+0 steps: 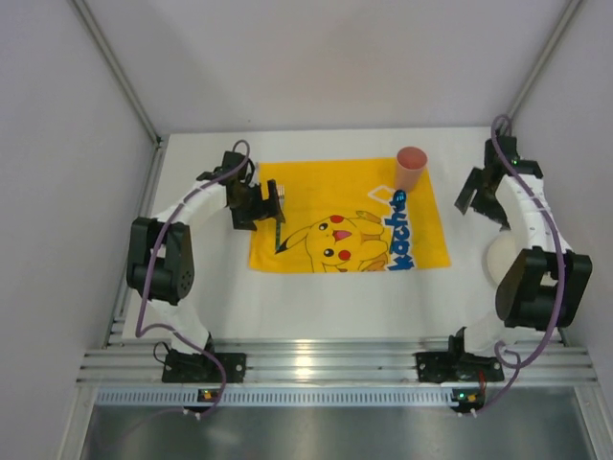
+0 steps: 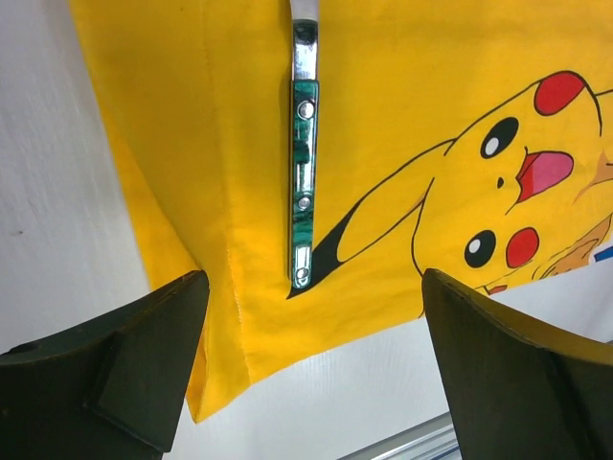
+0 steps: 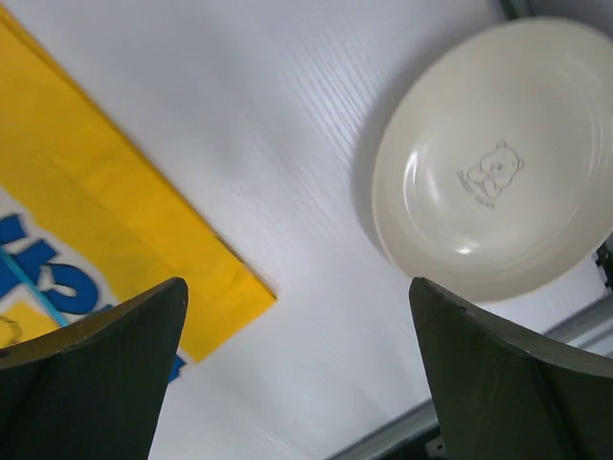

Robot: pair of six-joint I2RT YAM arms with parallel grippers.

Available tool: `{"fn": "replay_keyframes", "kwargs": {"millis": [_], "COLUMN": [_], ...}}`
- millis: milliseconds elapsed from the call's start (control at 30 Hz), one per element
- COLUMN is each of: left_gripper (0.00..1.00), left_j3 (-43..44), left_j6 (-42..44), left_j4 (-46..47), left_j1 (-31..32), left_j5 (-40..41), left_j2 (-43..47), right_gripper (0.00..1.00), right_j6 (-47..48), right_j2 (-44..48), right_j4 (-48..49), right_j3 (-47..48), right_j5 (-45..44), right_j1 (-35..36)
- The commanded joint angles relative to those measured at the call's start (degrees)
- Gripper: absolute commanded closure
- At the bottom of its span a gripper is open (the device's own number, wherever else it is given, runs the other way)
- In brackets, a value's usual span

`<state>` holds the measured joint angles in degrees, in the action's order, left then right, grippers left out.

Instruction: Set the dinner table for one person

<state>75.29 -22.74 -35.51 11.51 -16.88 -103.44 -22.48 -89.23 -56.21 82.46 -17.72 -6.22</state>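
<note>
Left gripper [image 2: 311, 316]: jaws apart, a shiny green-inlaid metal utensil handle [image 2: 304, 172] lying between and ahead of them on a yellow Pikachu-print cloth [image 2: 402, 96]. Right gripper [image 3: 297, 297]: jaws apart over the plain white dinner table [image 3: 287, 115], with a round cream bear-emblem plate [image 3: 493, 163] ahead of its right jaw.

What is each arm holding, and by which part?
Nothing. The left gripper, jaws open, is over the green-handled utensil lying on the yellow cloth; the right gripper, jaws open, is over the dinner table near the plate.
</note>
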Motion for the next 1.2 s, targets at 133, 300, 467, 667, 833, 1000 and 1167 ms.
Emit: {"fn": "replay_keyframes", "kwargs": {"millis": [133,300,467,667,833,1000,1167], "left_gripper": [0.02,0.02,0.02,0.02,0.03,0.04,0.04], "left_j3": [0.13,-1.98,-4.53,-6.20,-7.96,-9.36,-10.95], "left_j6": [2.00,1.47,-0.37,-2.48,-4.15,-6.26,-7.75], "left_j4": [-3.87,-4.83,-5.10,-6.33,-7.12,-7.03,-6.24], "left_j1": [0.36,0.36,0.36,1.50,3.26,4.14,5.01], "left_j5": [3.26,3.88,4.14,4.93,5.99,7.30,7.83], "left_j2": [6.31,10.00,13.52,18.00,20.55,23.01,24.42], "right_gripper": [0.00,0.00,0.00,0.00,0.28,0.94,1.00], "right_j6": [-1.34,0.06,1.03,0.16,-0.02,0.15,-0.02], "right_j2": [-1.55,-4.37,-5.16,-9.54,-14.91,-18.43,-17.04], "right_j4": [6.98,8.39,11.29,13.58,14.10,13.76,13.23], "right_j3": [-13.11,-13.99,-16.44,-18.12,-15.84,-15.39,-15.66], "right_j5": [-0.03,-2.32,-2.68,0.05,3.56,5.05,5.76], "right_j1": [-0.90,-2.74,-6.51,-9.77,-11.18,-11.18,-11.18]}}
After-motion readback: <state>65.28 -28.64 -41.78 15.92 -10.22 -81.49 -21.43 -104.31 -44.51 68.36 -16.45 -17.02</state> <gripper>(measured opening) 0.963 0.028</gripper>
